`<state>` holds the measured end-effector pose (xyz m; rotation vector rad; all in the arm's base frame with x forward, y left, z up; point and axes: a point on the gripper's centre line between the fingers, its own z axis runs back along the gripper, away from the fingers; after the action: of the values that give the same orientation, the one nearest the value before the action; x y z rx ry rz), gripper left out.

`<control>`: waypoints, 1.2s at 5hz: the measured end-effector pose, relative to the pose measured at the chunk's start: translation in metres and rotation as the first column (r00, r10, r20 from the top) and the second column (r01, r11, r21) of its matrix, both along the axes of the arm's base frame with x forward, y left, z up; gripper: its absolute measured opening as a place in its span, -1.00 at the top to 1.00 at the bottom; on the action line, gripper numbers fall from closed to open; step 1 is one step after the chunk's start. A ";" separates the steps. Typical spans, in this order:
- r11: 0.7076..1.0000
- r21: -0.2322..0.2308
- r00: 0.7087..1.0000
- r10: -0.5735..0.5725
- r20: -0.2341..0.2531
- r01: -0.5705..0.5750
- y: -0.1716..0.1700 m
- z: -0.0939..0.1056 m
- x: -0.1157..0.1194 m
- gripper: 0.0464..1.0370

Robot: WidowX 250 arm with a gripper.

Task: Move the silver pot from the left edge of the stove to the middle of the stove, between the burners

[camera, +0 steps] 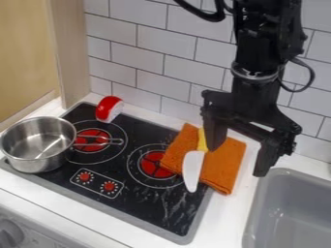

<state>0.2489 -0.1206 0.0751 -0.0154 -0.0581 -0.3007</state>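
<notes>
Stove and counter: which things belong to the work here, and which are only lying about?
Likely in the work:
- open gripper
- orange cloth near it
- yellow-handled white knife

Lying about:
- steel pot
- red-and-white object at the stove's back edge

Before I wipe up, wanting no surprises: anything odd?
The cloth lies partly on the stove, odd so near a burner; the pot sits at the left edge, off the burners; pale streaks look like smears.

Illumination is bright and diffuse across the wall tiles (148, 55) and tabletop (226, 215). Pale, streaked reflections mark the glossy black cooktop (152, 215). Specular highlights occur on the metal pot (38, 163). Black arm (262, 46) surfaces retain little tonal detail.
</notes>
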 end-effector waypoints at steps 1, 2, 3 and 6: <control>1.000 0.031 0.999 0.006 -0.048 -0.004 0.007 -0.012 -0.011 -0.92; 0.995 0.102 0.997 0.016 -0.076 -0.008 0.019 -0.011 -0.015 -0.92; 0.989 0.137 0.995 0.061 -0.075 -0.051 0.045 0.002 -0.017 -0.92; 0.966 0.180 0.963 0.218 -0.161 -0.188 0.162 0.002 -0.044 -0.92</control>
<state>0.2045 0.0417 0.0773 0.1253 0.1438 -0.0961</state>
